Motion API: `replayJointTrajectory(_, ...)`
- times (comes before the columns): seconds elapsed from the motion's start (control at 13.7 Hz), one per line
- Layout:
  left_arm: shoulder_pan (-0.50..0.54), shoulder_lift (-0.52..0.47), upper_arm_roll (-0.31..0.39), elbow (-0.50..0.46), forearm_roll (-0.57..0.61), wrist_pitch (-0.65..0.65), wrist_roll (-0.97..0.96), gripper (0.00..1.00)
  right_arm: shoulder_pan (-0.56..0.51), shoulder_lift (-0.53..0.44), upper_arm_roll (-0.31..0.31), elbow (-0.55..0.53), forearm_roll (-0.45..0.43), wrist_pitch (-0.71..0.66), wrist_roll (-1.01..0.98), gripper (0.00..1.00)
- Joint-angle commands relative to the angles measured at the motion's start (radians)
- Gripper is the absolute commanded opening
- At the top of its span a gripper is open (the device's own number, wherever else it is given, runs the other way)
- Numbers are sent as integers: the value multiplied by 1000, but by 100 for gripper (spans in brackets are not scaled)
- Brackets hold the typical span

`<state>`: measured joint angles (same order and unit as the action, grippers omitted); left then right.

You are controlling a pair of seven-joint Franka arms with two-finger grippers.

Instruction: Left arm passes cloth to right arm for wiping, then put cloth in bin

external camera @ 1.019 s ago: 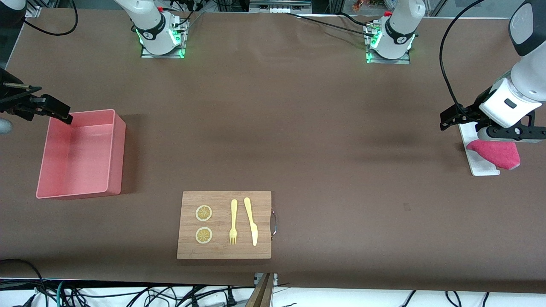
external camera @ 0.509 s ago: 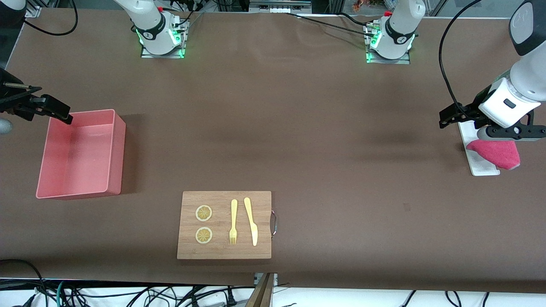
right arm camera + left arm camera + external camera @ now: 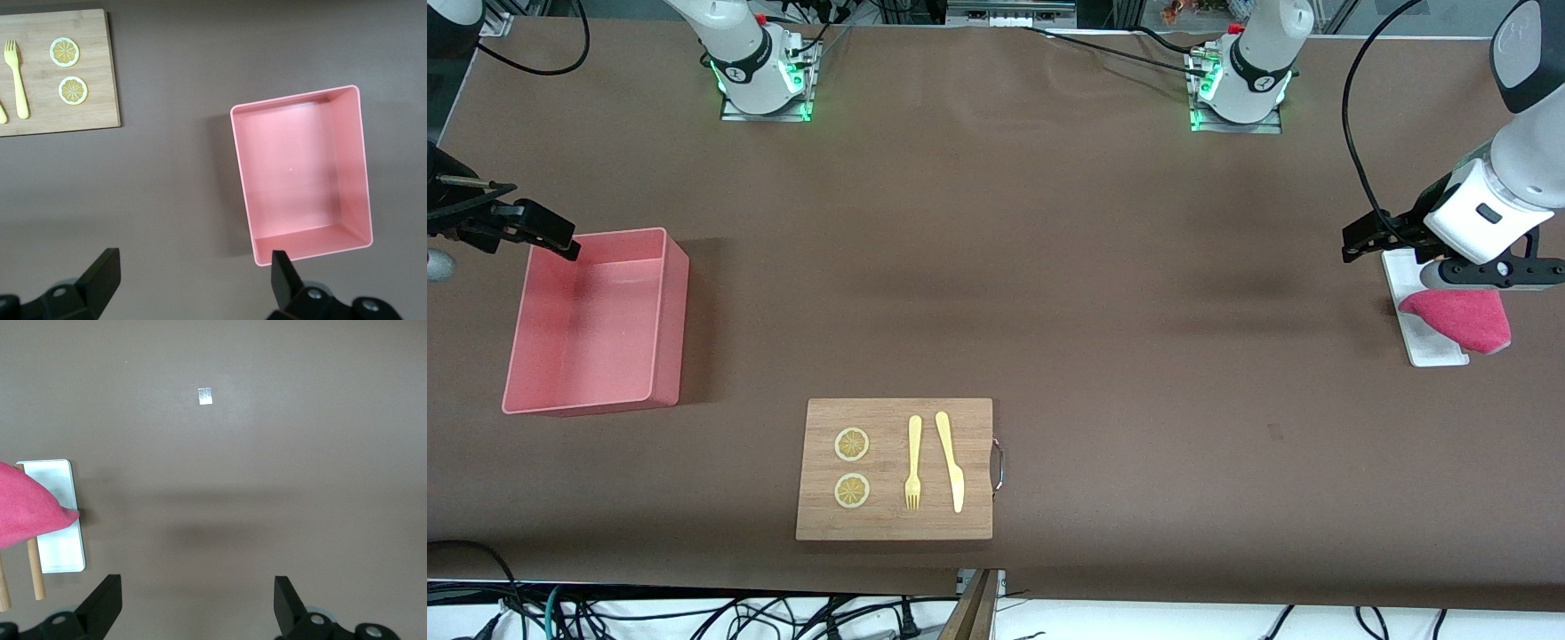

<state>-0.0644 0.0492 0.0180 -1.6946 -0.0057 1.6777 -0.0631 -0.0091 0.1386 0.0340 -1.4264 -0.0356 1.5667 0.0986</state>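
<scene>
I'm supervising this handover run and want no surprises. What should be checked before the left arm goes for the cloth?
1. Left gripper open, holding nothing: ok.
2. Cloth in plain sight, lying partly on the white tray: ok.
3. Left gripper lined up over the cloth: not ok, it hangs beside it, over the tray's edge.
4. Right gripper open, waiting above the bin's rim: ok.
5. Bin holds nothing: ok.

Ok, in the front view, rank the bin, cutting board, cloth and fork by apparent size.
Largest to smallest:
1. Cutting board and bin, too alike to separate
2. Cloth, partly hidden by the left arm
3. Fork
</scene>
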Motion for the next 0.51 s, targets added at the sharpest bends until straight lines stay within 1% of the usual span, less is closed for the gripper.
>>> replayJointTrajectory(0.0,-9,17,5,36,23,-27,-9,100,-5,6,1,14,3,1,-16,100)
replayJointTrajectory(0.44,-6,17,7,33,23,-27,-4,100,-3,6,1,14,3,1,-14,100)
